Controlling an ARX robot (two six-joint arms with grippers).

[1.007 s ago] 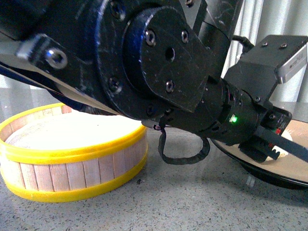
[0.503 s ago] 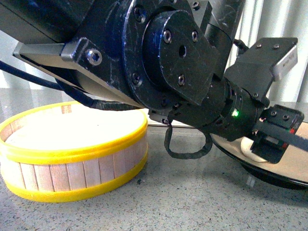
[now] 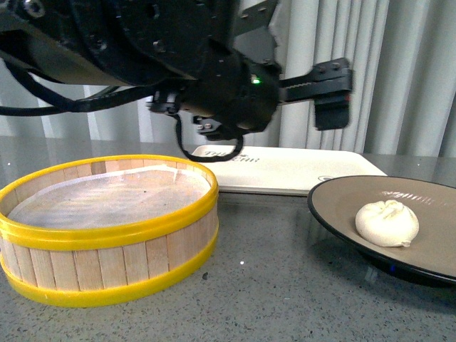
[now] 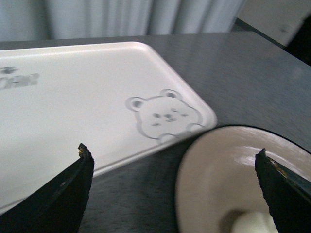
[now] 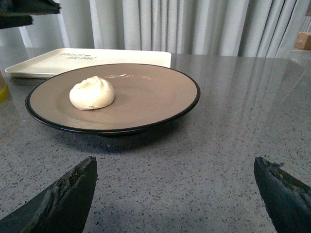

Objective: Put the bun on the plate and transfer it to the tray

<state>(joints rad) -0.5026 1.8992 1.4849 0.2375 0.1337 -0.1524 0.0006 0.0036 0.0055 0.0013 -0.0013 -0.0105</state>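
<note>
A grey speckled tabletop (image 3: 285, 299) is seen beneath everything. On its left side a round wooden steamer basket with yellow rims (image 3: 107, 235) is stood, lined with white paper. Behind it the flat rectangular cream-white tray (image 3: 285, 171) is laid. The wide beige plate with a black rim (image 3: 335, 206) is set on the table, near the tray's bear-marked corner. The left gripper (image 4: 171, 153) is held above them, fingers spread wide, nothing grasped. The right gripper (image 5: 175, 162) is likewise released, facing the plate. The small white pleated bun (image 3: 387, 223) is rested on the plate.
</note>
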